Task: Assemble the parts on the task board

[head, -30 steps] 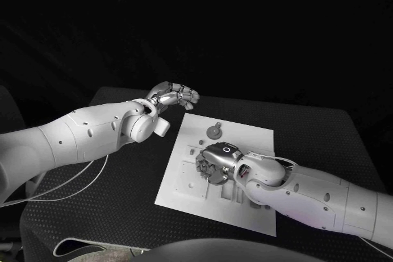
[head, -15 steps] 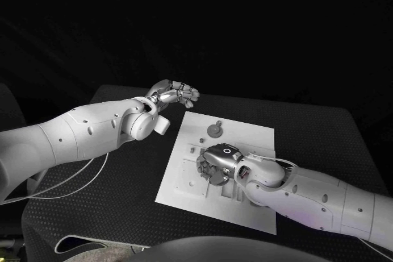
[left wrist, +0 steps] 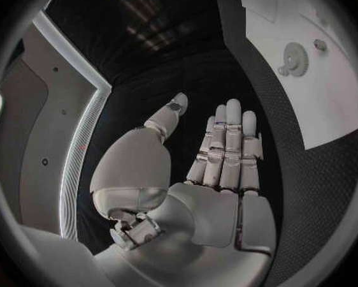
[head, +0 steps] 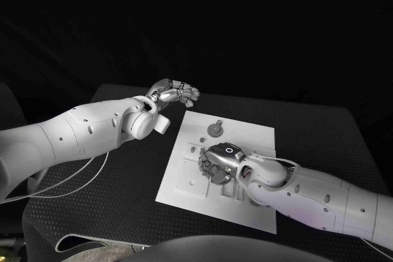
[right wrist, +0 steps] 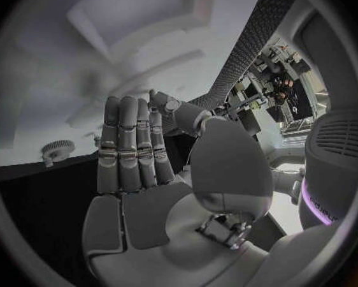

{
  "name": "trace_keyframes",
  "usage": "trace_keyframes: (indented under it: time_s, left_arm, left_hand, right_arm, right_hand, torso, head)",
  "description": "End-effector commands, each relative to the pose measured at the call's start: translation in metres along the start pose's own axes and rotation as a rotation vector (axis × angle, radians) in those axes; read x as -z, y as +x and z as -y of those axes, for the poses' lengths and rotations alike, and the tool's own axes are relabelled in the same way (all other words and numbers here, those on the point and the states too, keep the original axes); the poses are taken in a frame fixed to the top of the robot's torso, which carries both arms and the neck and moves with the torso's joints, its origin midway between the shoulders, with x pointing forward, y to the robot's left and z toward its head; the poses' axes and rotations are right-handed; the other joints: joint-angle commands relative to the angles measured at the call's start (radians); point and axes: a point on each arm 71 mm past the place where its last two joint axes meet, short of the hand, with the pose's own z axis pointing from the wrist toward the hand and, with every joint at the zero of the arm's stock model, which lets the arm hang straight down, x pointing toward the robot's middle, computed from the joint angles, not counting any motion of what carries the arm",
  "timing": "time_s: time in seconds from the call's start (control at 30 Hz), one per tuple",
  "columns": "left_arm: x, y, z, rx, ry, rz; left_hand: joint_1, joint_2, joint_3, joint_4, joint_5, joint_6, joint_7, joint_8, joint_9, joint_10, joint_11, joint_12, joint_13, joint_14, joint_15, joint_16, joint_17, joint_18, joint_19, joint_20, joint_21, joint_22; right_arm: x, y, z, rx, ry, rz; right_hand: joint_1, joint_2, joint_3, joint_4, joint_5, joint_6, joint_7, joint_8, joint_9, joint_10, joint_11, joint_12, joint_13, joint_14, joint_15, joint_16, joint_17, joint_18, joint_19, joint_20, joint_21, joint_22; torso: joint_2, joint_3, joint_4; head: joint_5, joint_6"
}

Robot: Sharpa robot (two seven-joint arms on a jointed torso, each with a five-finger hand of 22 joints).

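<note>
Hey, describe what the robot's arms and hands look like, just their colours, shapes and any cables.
Both arms are smooth, rounded white shells with small dark screw holes. The left hand and right hand are silver metal with segmented fingers. A thin pale cable loops under the left arm; another runs along the right forearm.

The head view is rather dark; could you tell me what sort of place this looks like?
Probably a robot test bench: a black table carrying a white task board, and a right hand over it.
</note>
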Motion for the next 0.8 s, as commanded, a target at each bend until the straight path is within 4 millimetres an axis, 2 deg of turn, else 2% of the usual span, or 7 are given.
trace_keyframes:
  time_s: [0.03,0.47,0.8]
  left_arm:
    - [-0.0006,0.0008,0.0019,0.009,0.013,-0.009]
    - [-0.0004,-0.0004,0.0015,0.008,0.011,-0.007]
    - [-0.0004,0.0000,0.0016,0.009,0.010,-0.010]
  left_hand:
    - [0.000,0.009,-0.005,0.002,-0.001,-0.007,0.001,-0.001,-0.002,-0.005,-0.001,-0.003,-0.002,0.002,0.007,-0.004,0.001,0.008,-0.003,0.007,-0.006,0.000]
    - [0.000,0.009,-0.005,0.002,-0.001,-0.008,0.001,-0.001,-0.002,-0.006,-0.001,-0.003,-0.002,0.001,0.007,-0.005,0.002,0.008,-0.003,0.007,-0.006,0.000]
    - [0.000,0.009,-0.005,0.003,-0.001,-0.008,0.001,-0.001,-0.002,-0.006,-0.001,-0.003,-0.002,0.001,0.007,-0.006,0.003,0.008,-0.003,0.008,-0.007,0.000]
  right_arm:
    - [0.0009,-0.0005,-0.0014,0.012,-0.009,0.012]
    - [0.0026,0.0007,-0.0008,0.011,-0.012,-0.009]
    - [0.0015,0.0038,-0.0004,0.038,-0.006,-0.050]
  right_hand:
    - [0.000,0.008,-0.001,-0.008,0.004,0.000,0.003,-0.002,0.002,-0.004,0.000,-0.003,0.002,0.002,-0.006,-0.005,0.001,0.007,-0.002,0.003,0.006,0.001]
    - [-0.001,0.008,0.000,-0.009,0.004,0.001,0.003,-0.003,0.003,-0.003,-0.001,-0.003,0.004,0.003,-0.006,-0.005,0.002,0.007,-0.002,0.002,0.007,0.001]
    - [-0.002,0.009,-0.001,-0.009,0.004,0.001,0.003,-0.004,0.004,-0.003,0.000,-0.004,0.005,0.003,-0.006,-0.006,0.003,0.007,-0.002,0.003,0.007,0.001]
  torso:
    - [0.000,-0.0004,0.0010]
    - [-0.001,-0.0009,0.0006]
    - [0.000,-0.0015,0.0007]
  head:
    - [0.000,-0.001]
    - [0.000,0.001]
    - [-0.002,-0.003]
